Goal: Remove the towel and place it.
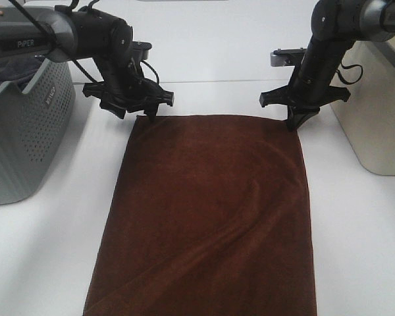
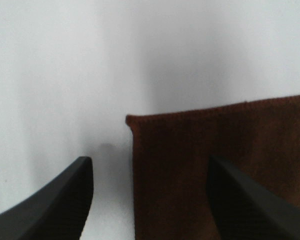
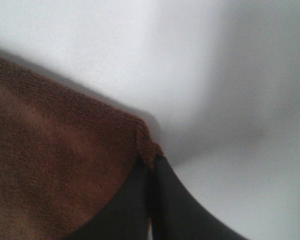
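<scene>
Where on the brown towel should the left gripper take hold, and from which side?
Its far left corner, pinched from above: the towel lies flat on the table, and the left gripper hangs open astride that corner.

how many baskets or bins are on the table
2. A grey perforated basket stands at the left of the brown towel, a cream bin at its right. Both are cut off by the picture's edge; more could lie outside it.

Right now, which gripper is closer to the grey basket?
Left. The left gripper is at the towel corner beside the grey basket; the right gripper pinches the opposite corner, across the towel.
</scene>
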`<state>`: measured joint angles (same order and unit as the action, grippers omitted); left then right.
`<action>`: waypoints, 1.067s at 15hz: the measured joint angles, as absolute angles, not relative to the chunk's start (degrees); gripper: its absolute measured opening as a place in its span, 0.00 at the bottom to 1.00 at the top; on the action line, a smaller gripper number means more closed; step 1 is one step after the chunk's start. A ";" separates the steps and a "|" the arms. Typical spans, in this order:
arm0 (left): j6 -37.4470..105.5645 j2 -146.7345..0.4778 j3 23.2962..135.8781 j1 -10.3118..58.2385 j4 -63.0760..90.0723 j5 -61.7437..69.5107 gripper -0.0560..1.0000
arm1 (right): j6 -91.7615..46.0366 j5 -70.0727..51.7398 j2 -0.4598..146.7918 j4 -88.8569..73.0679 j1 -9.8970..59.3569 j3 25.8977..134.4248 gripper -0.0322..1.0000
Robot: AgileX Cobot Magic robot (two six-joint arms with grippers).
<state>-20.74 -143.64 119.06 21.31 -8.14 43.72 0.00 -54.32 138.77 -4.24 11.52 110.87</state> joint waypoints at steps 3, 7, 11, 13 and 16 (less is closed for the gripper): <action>-21.43 -143.70 119.06 19.54 -6.70 40.34 0.62 | 0.00 -54.43 138.77 -4.24 11.52 110.87 0.03; -20.74 -145.82 119.06 19.08 -2.75 40.11 0.60 | 0.00 -54.03 138.77 -4.24 11.52 110.87 0.03; -20.51 -147.02 119.75 19.08 -2.46 37.99 0.49 | 0.00 -53.92 138.77 -4.24 11.52 110.87 0.03; -20.51 -147.19 119.75 19.08 -2.52 37.18 0.27 | 0.00 -53.92 138.77 -4.24 11.52 110.87 0.03; -17.36 -147.31 119.75 19.08 -2.12 36.61 0.05 | 0.00 -53.63 138.77 -4.24 11.52 111.96 0.03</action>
<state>-17.36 -147.31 119.75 19.08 -2.12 36.61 0.00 -53.63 138.77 -4.24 11.52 111.96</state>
